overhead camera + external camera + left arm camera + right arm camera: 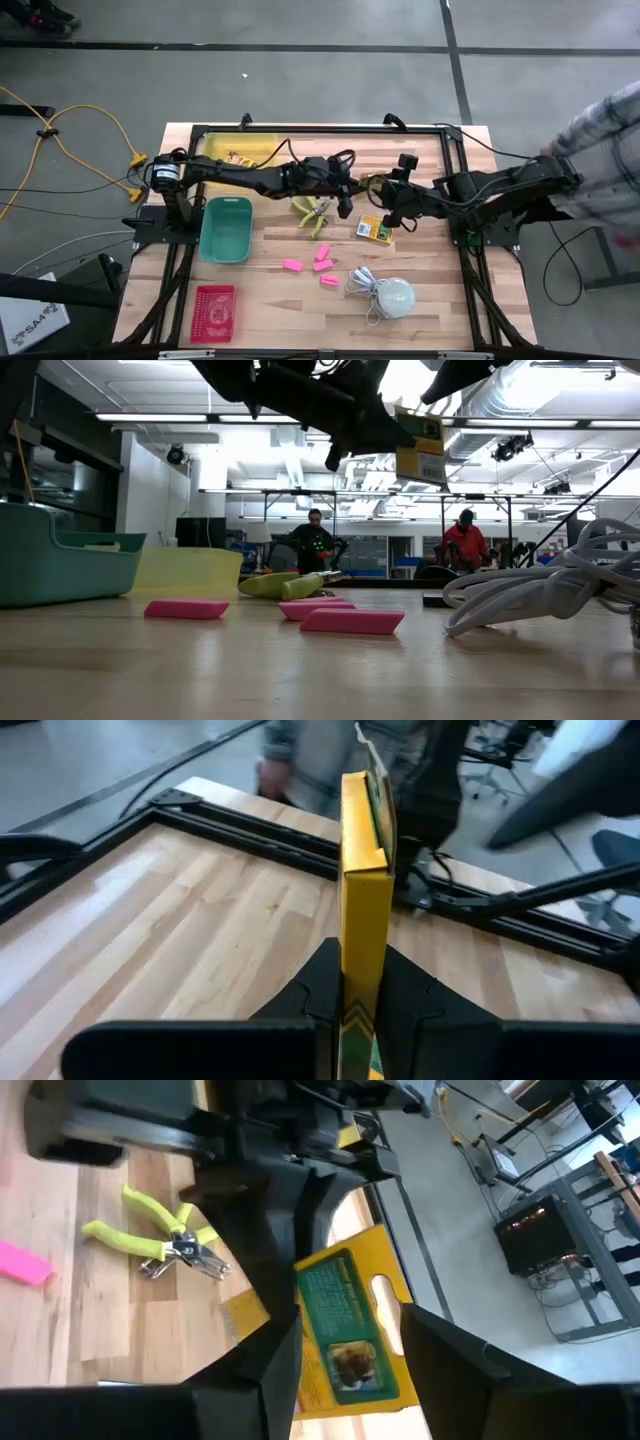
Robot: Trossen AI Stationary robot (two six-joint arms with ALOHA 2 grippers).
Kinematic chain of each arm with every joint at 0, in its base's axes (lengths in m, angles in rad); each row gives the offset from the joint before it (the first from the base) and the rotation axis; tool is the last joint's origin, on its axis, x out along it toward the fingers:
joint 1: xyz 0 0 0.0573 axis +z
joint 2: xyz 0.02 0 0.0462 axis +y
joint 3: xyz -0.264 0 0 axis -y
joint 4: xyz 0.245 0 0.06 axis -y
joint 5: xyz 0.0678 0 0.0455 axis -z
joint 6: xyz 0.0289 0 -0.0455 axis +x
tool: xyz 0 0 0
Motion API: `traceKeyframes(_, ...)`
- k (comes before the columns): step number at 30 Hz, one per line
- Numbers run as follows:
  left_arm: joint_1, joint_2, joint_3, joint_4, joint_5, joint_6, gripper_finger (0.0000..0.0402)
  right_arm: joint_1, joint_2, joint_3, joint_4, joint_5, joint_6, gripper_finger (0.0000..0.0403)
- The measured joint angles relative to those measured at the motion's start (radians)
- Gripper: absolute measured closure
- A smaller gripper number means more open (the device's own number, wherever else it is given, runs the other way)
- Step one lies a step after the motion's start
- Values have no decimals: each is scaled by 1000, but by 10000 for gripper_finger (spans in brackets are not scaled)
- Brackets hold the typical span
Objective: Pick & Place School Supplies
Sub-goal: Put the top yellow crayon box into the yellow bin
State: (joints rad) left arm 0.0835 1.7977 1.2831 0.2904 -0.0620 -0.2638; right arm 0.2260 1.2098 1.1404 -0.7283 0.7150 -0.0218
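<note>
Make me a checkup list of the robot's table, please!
Surface: wooden table, bare planks between things.
Job's things: one yellow-and-green box held up in the air; second box lying on the table; lime-handled tool; four pink erasers.
Clutter: teal bin, yellow tray, red basket, white dome.
Grippers: left gripper shut on the raised box; right gripper open around it.
Cables: white coiled cord by the dome; yellow cable on the floor.
Surroundings: person in a plaid sleeve beside the table.
</note>
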Motion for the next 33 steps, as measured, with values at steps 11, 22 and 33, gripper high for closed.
traceKeyframes(11, 15, 0, 0, -4, 7, -6, 376, -1, 0, 0, -1, -15, 3, 228)
traceKeyframes(22, 24, 0, 0, -6, 9, 3, 376, -1, 0, 0, -9, 25, 3, 213)
traceKeyframes(33, 121, -1, 0, -205, -162, -69, 376, -1, 0, 0, -36, 67, 136, 213)
